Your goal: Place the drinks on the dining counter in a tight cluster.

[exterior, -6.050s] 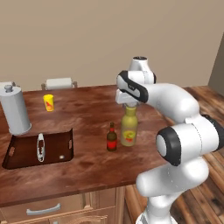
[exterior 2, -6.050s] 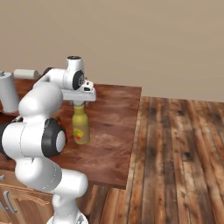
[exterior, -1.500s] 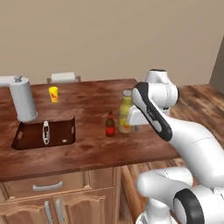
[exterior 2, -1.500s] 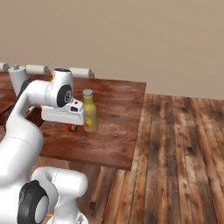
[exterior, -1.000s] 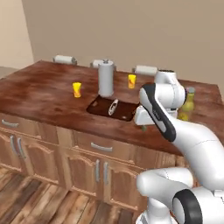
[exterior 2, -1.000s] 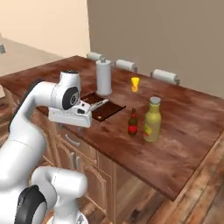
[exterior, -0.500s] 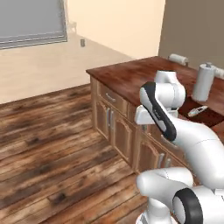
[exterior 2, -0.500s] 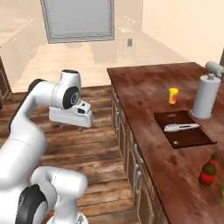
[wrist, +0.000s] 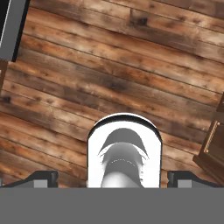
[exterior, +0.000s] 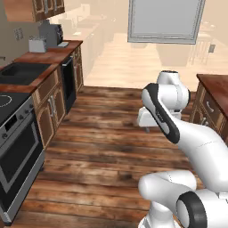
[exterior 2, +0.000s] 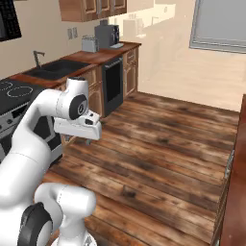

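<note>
Right now I am holding my claw [wrist: 112,178] wide open and empty over bare floor [wrist: 109,74], facing away from the drinks, with only the counter [exterior: 218,87] edge lying at far right.

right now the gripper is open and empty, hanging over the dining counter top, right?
Not over the counter top. The gripper is open and empty, but it hangs over the wood plank floor, as the hand view shows.

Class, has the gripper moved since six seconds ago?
Yes: the open gripper has left the dining counter top and now hangs over the wood floor beside it.
</note>
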Robot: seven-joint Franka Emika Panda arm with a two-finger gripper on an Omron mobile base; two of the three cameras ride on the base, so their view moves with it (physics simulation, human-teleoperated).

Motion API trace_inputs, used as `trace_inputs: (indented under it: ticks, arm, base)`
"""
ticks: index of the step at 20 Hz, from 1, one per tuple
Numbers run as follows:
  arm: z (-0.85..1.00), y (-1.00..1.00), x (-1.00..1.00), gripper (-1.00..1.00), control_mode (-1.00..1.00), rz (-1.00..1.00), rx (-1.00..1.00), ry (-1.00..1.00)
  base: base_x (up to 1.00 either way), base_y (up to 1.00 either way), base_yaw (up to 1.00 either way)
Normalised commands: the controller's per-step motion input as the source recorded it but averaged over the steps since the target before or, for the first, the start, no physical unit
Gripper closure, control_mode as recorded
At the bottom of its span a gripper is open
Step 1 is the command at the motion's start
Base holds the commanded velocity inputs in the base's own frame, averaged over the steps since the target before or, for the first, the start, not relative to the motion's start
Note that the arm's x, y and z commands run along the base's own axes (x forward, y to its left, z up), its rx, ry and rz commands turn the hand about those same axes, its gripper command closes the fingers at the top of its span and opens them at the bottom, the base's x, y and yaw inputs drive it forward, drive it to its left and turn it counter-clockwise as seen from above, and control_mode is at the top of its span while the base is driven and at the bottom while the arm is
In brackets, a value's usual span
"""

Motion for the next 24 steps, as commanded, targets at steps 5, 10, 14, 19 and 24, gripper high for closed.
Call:
trace_inputs:
  ticks: [5, 10, 14, 19, 24]
  arm:
    - [0.0, 0.0, 0.0, -1.0, 1.0, 0.0, 0.0, 0.0]
    - [0.0, 0.0, 0.0, -1.0, 1.0, 0.0, 0.0, 0.0]
    - [0.0, 0.0, 0.0, -1.0, 1.0, 0.0, 0.0, 0.0]
    - [0.0, 0.0, 0.0, -1.0, 1.0, 0.0, 0.0, 0.0]
    - [0.0, 0.0, 0.0, -1.0, 1.0, 0.0, 0.0, 0.0]
  base:
    - [0.0, 0.0, 0.97]
    - [0.16, 0.02, 0.87]
    - [0.23, 0.02, 0.81]
    - [0.54, -0.09, 0.35]
    - [0.84, -0.1, 0.02]
